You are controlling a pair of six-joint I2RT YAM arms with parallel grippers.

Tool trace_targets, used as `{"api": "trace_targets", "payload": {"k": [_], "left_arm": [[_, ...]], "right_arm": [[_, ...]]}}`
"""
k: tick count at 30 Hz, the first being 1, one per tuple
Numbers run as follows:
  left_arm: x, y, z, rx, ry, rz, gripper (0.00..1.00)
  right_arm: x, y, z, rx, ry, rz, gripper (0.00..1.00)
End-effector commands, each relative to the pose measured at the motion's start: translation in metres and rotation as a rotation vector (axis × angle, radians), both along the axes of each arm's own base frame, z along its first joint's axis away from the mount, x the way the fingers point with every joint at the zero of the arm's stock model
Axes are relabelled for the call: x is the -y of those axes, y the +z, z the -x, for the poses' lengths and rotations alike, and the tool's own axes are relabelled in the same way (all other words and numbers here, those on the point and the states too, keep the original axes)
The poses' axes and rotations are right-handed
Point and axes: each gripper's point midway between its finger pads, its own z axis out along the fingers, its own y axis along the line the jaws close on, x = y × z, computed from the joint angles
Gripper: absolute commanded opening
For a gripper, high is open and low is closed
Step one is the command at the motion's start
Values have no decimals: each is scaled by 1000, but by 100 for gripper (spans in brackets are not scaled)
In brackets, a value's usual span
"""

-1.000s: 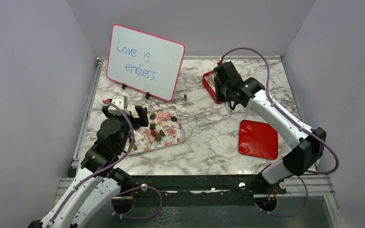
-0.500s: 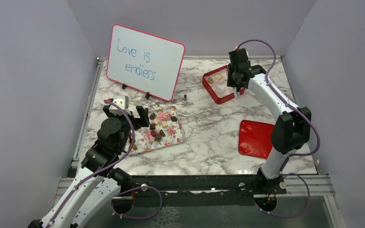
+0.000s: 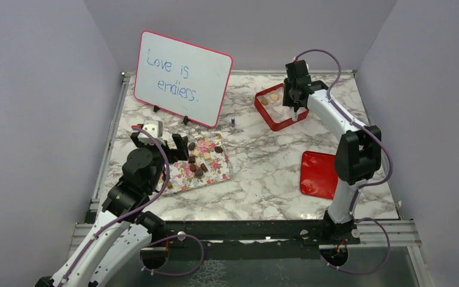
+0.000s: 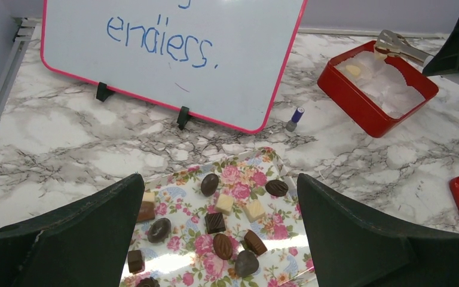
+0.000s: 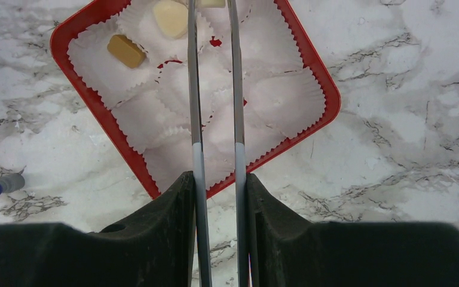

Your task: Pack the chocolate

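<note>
We are gripping thin metal tongs (image 5: pixel 198 164) in the right pincer (image 5: pixel 218 179) to reach the red lined box (image 4: pixel 354 106); the left pincer (image 4: pixel 220 177) is gaping over small brown chocolates (image 4: pixel 215 222).

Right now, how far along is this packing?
Done: at least two pale candies sit in the white-lined red square box. In hand: the right gripper holds metal tongs over it. Remaining: about a dozen chocolates on the pink floral tray, by the open left gripper.
</note>
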Motion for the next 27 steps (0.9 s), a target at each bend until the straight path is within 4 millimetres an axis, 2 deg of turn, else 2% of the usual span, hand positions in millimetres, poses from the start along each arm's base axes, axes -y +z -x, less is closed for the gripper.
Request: {"api": "trace_targets", "payload": {"k": [1, 8, 12, 16, 24, 27], "left_arm": [[4, 6, 2, 22, -23, 21, 99], [3, 8, 2, 28, -20, 24, 99], [4, 5, 1, 22, -19, 19, 99], [3, 6, 1, 23, -19, 18, 99], [2, 7, 2, 28, -15, 23, 99], [3, 6, 2, 25, -20, 22, 99]], "right_arm": [[0, 8, -24, 64, 1, -11, 21], [4, 0, -27, 50, -7, 11, 25], [7, 0, -28, 54, -19, 29, 31], [11, 4, -27, 54, -24, 43, 38], [15, 21, -18, 65, -26, 55, 40], [13, 29, -10, 57, -11, 35, 40]]}}
